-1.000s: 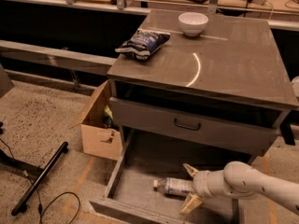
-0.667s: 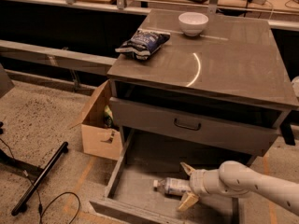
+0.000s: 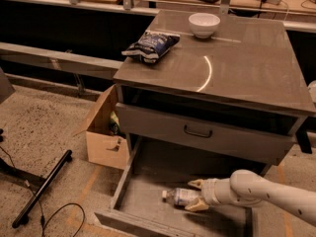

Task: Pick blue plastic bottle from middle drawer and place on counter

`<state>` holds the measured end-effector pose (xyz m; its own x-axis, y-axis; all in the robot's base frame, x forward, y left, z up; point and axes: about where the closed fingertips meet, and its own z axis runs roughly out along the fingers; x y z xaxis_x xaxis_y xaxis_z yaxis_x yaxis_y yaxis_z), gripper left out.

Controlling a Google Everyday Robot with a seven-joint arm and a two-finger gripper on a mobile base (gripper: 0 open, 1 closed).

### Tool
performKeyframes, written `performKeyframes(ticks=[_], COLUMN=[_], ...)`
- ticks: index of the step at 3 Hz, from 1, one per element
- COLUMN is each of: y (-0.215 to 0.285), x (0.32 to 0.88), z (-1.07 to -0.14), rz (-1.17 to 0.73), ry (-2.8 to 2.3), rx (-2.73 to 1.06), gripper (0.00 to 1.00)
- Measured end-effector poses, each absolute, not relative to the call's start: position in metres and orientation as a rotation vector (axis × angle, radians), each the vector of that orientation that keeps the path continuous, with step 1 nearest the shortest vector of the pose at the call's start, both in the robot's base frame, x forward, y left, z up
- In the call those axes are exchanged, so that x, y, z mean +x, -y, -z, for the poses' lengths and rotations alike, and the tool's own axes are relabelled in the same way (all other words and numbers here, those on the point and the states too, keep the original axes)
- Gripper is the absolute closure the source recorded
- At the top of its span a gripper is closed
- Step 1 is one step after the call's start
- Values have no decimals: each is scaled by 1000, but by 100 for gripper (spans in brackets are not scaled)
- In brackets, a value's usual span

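The blue plastic bottle, clear with a white cap pointing left, lies on its side on the floor of the pulled-out middle drawer. My gripper reaches in from the right on a white arm. Its two tan fingers sit on either side of the bottle's base end, still closing in on it. The bottle rests on the drawer floor. The counter is the glossy grey-brown cabinet top above.
A dark blue snack bag and a white bowl sit on the counter's far side. A closed drawer front with a black handle overhangs the open drawer. A cardboard box stands left of the cabinet. A black bar and a cable lie on the floor.
The gripper has slid left along the bottle, and its fingers have narrowed from a wide spread toward the bottle's base end. The bottle has not moved.
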<state>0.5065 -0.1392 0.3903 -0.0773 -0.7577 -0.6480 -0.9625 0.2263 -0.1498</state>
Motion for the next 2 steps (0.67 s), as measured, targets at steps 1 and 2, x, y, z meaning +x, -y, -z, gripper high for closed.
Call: performKeyframes(ticks=[1, 2], y=[141, 149], x=[506, 503], z=[-395, -418], rz=[-415, -430], ry=[-1875, -1864], rx=[-1614, -1626], gripper=[65, 87])
